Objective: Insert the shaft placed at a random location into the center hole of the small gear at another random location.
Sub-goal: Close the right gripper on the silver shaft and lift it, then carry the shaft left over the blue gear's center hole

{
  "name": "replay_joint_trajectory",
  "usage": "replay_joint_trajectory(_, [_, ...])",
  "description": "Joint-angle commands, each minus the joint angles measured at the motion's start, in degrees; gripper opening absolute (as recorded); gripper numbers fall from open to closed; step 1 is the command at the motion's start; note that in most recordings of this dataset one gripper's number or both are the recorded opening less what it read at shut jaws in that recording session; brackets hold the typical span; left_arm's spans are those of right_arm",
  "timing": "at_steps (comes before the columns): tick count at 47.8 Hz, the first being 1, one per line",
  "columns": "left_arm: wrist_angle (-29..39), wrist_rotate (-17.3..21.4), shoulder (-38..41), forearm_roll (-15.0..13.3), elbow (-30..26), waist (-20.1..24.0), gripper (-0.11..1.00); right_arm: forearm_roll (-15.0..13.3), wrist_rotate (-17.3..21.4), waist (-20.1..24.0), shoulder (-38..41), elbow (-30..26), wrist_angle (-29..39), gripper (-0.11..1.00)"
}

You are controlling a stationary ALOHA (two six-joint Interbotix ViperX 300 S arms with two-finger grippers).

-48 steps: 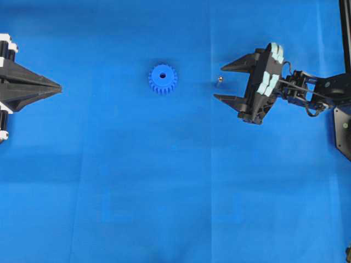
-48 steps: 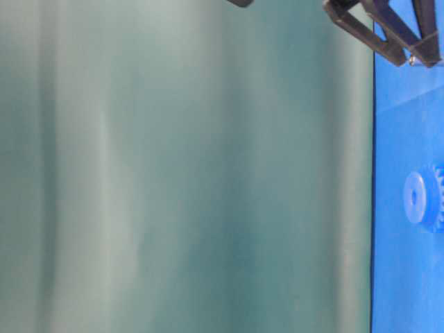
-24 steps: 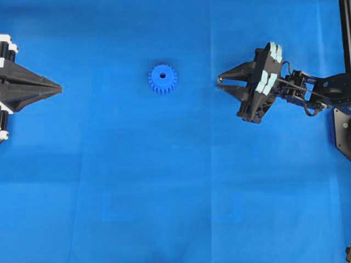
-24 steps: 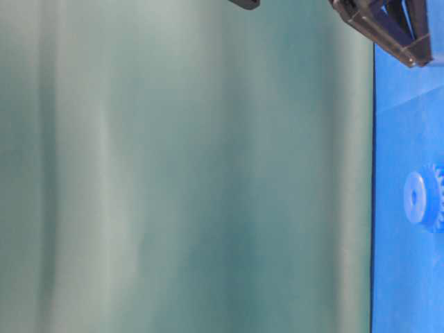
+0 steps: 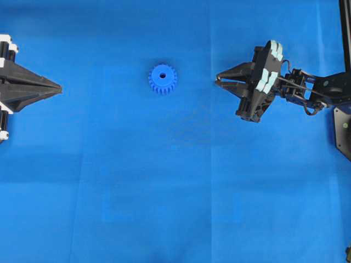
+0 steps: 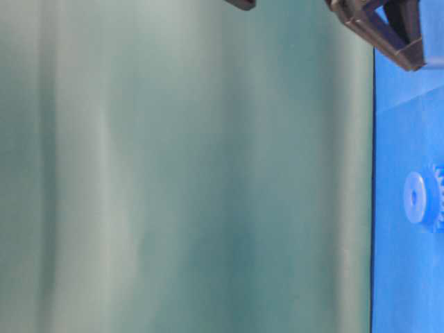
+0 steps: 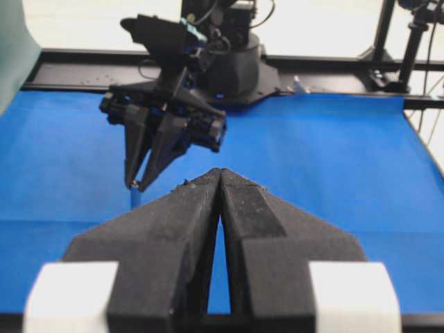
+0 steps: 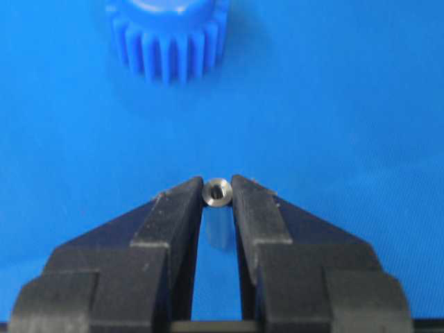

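The small gear [image 5: 162,79] is a blue toothed wheel lying flat on the blue mat, its center hole [image 5: 162,75] dark and facing up. It also shows at the right edge of the table-level view [image 6: 423,199] and at the top of the right wrist view [image 8: 170,38]. My right gripper [image 5: 218,81] is to the right of the gear, shut on the shaft [image 8: 217,192]. The shaft is a tiny silvery pin pinched upright between the fingertips. My left gripper [image 5: 59,87] rests at the far left, shut and holding nothing, its tips [image 7: 220,172] touching.
A black frame post [image 5: 344,33] and the right arm's base [image 5: 343,131] stand at the right edge. A green backdrop [image 6: 187,166] fills most of the table-level view. The left wrist view shows black rails [image 7: 333,73] behind the mat.
The right gripper's jaws, wide open around the shaft a second ago, have closed onto it. The left arm and the gear have not moved.
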Motion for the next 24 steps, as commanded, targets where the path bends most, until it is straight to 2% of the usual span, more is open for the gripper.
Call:
replay_joint_trajectory(1, [-0.2,-0.1,0.2,0.0,-0.6,-0.1,0.0,0.1,-0.2,-0.1,-4.1,-1.6,1.8,0.03])
replay_joint_trajectory(17, [-0.2,-0.1,0.1,0.0,-0.6,-0.1,0.0,0.0,-2.0,0.0,-16.3,-6.3,17.4,0.03])
replay_joint_trajectory(24, [-0.1,-0.1,0.2,0.0,-0.6,-0.1,0.0,0.0,-3.0,-0.1,-16.9,-6.9,19.7,0.03])
